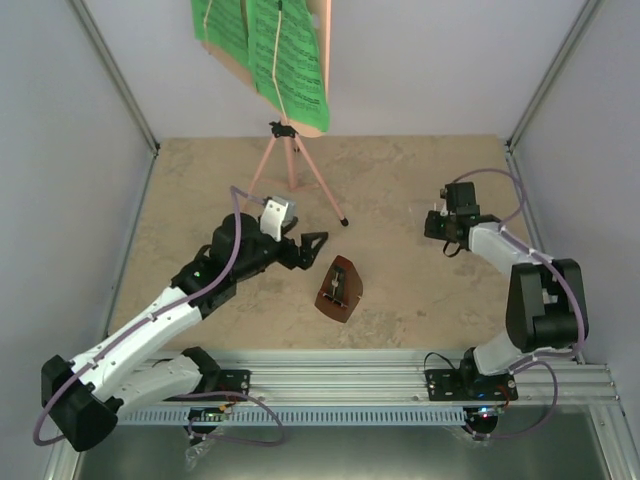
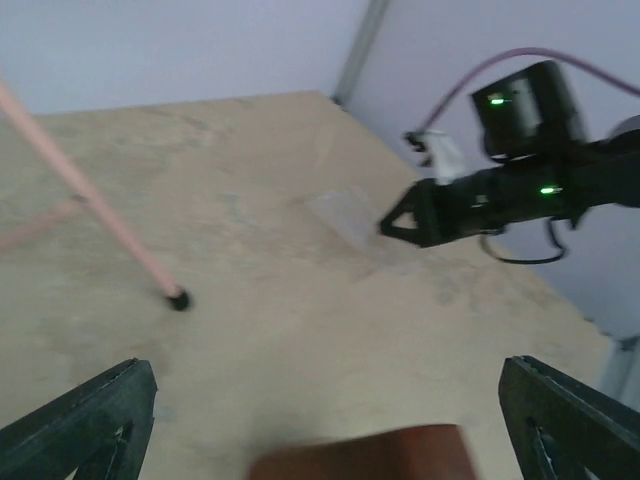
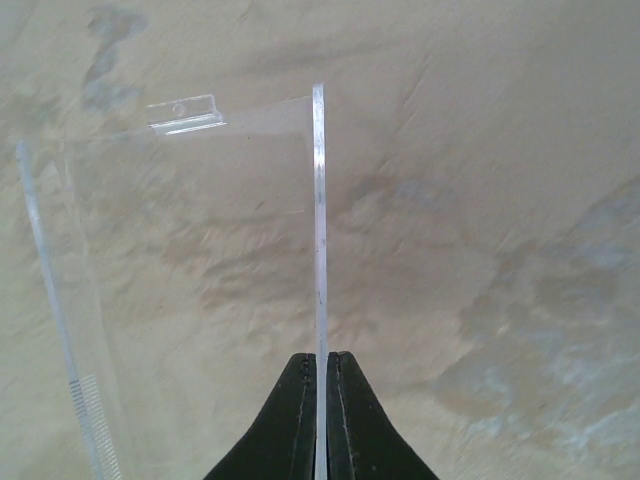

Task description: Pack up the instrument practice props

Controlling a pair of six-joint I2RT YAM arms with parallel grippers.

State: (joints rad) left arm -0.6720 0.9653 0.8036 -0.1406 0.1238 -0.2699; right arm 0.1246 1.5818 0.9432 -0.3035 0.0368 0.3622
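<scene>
Metronome (image 1: 338,290) near splayed left tool (image 2: 325,405), right tool (image 3: 322,372) pinching clear plastic sheet (image 3: 318,220).

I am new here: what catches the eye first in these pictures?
The pink music stand at the back, green sheet-music pages on it, stands out most. Near the middle sits a brown metronome, the open left gripper close beside it. At the right, the right gripper is shut on the edge of a clear plastic piece.
</scene>
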